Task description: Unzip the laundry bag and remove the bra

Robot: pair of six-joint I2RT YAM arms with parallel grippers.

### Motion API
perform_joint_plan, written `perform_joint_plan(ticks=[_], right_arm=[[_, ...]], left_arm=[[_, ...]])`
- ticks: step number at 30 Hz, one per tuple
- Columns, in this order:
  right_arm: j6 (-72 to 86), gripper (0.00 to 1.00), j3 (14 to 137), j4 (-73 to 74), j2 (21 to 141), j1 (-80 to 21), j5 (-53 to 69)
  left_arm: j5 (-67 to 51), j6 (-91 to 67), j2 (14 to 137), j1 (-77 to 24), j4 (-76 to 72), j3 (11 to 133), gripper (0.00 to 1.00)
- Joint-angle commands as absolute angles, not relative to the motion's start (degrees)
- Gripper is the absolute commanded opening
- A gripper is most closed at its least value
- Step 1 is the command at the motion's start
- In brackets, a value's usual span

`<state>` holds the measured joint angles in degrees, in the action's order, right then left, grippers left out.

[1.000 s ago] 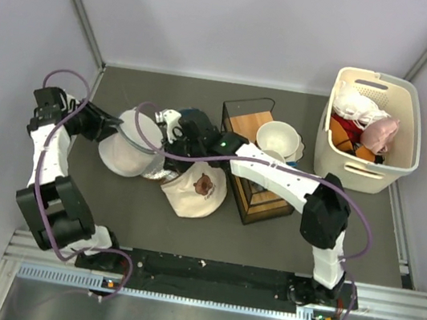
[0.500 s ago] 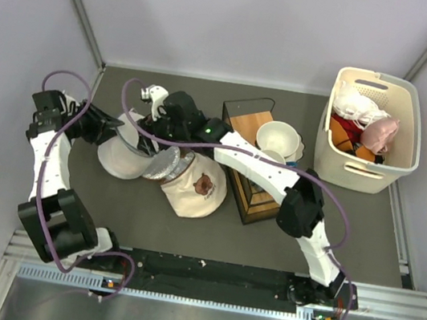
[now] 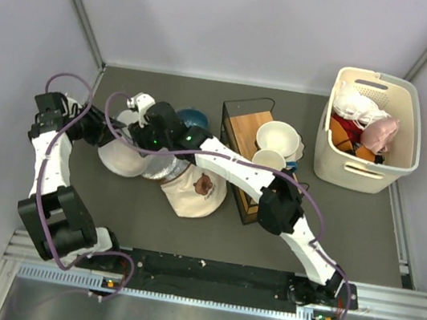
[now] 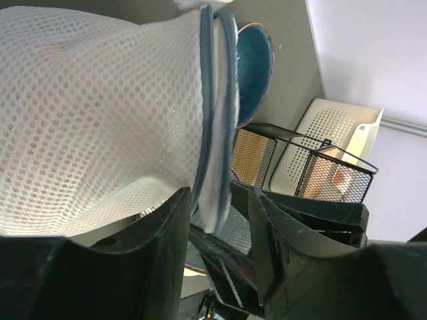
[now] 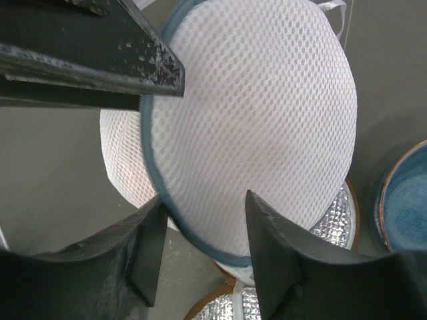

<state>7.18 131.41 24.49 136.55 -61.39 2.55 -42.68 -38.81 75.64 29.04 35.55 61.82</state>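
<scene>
The laundry bag (image 3: 124, 158), a white mesh drum with blue trim, lies at the table's left. My left gripper (image 3: 111, 132) holds its left side. In the left wrist view the blue-edged rim (image 4: 215, 167) hangs between the fingers of that gripper (image 4: 220, 200). My right gripper (image 3: 144, 126) reaches across and hovers over the bag's far side. Its jaws (image 5: 203, 207) stand open, straddling the blue edge of the round mesh flap (image 5: 260, 113). The left gripper's finger (image 5: 93, 53) crosses the top of that view. The bra is hidden.
A cream cloth with a brown mark (image 3: 196, 190) and a silver quilted item (image 3: 167, 170) lie right of the bag. A blue bowl (image 3: 193, 116) sits behind it. Further right are a wire rack with a wooden box (image 3: 248, 174), white bowls (image 3: 276, 137) and a beige basket (image 3: 366, 172) of clothes.
The right gripper has opened and swung left from the bag's right edge to above its far side. The left arm has barely moved.
</scene>
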Motion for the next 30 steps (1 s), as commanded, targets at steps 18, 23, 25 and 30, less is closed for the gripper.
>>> perform_joint_plan(ticks=[18, 23, 25, 30], right_arm=[[15.9, 0.00, 105.6, -2.6, 112.3, -53.7, 30.4], [20.1, 0.00, 106.0, -5.3, 110.5, -51.9, 39.7], [22.3, 0.00, 106.9, -5.4, 110.6, -51.8, 41.2], [26.8, 0.00, 107.4, -8.1, 110.9, -51.0, 44.7]], left_arm=[[-48.7, -29.4, 66.8, 28.8, 24.3, 67.8, 0.48], [-51.3, -28.6, 62.5, 28.8, 11.5, 62.8, 0.56], [-54.8, -29.2, 61.3, 28.8, 6.4, 61.5, 0.59], [-60.3, -29.7, 59.2, 28.8, 0.5, 58.8, 0.67]])
